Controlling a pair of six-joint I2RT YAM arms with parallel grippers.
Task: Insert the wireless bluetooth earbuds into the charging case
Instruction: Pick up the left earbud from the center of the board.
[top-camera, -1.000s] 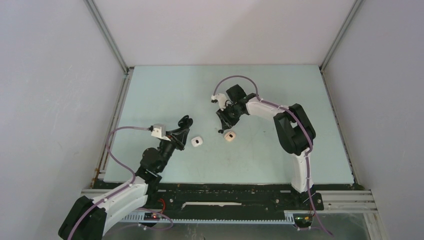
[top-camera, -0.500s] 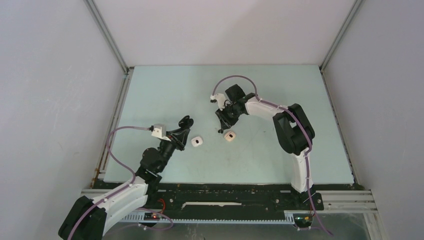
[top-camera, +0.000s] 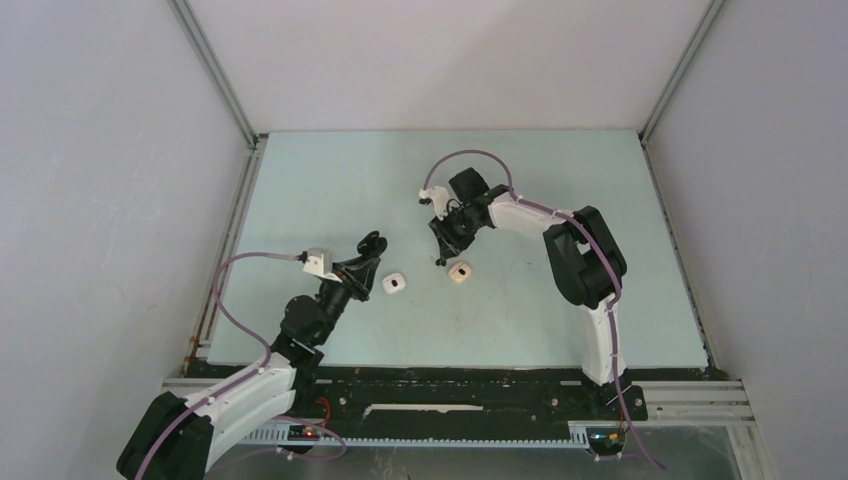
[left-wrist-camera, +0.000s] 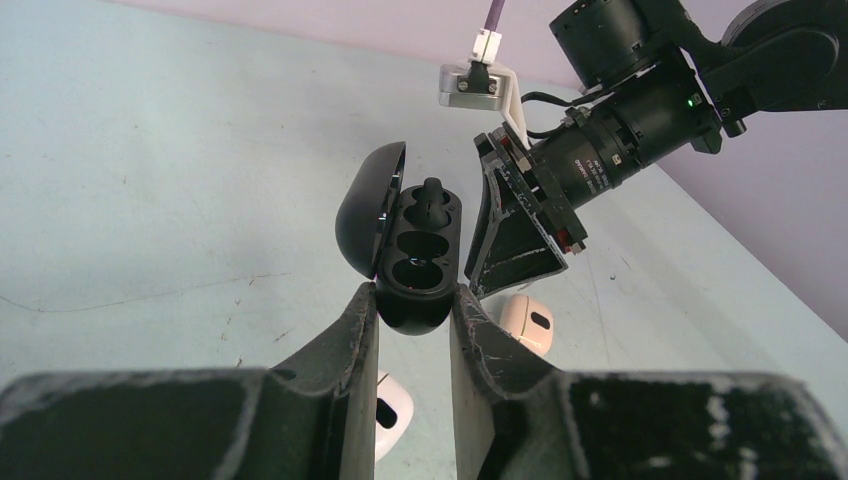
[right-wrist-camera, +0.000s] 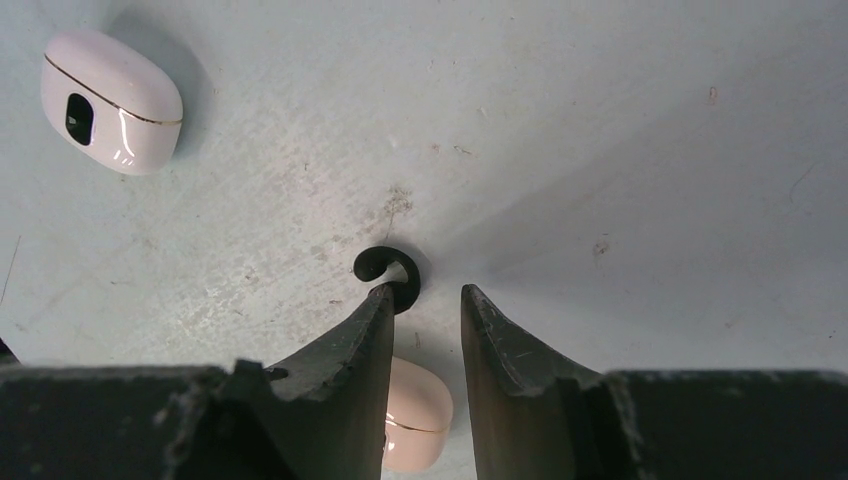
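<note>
My left hand (left-wrist-camera: 412, 296) is clamped tight on the base of the black case (left-wrist-camera: 418, 262), holding it up over the pale green surface (top-camera: 330, 180) with its lid (left-wrist-camera: 362, 215) swung open to one side. One black earbud (left-wrist-camera: 432, 196) sits in the farther well, and the well nearer me is dark and hollow. A white case (top-camera: 394, 284) lies on the surface just beside my left fingers, and a beige case (top-camera: 460, 272) rests to its right, apart from it. Beyond those, my right hand (right-wrist-camera: 428, 292) points down at the surface with its fingers narrowly parted and nothing between them (bare surface shows through the gap). A loose earbud (right-wrist-camera: 386, 270), black and curled, lies against the tip of one finger (right-wrist-camera: 372, 340), near the beige case. I cannot tell whether it rests on the surface or hangs from that tip.
</note>
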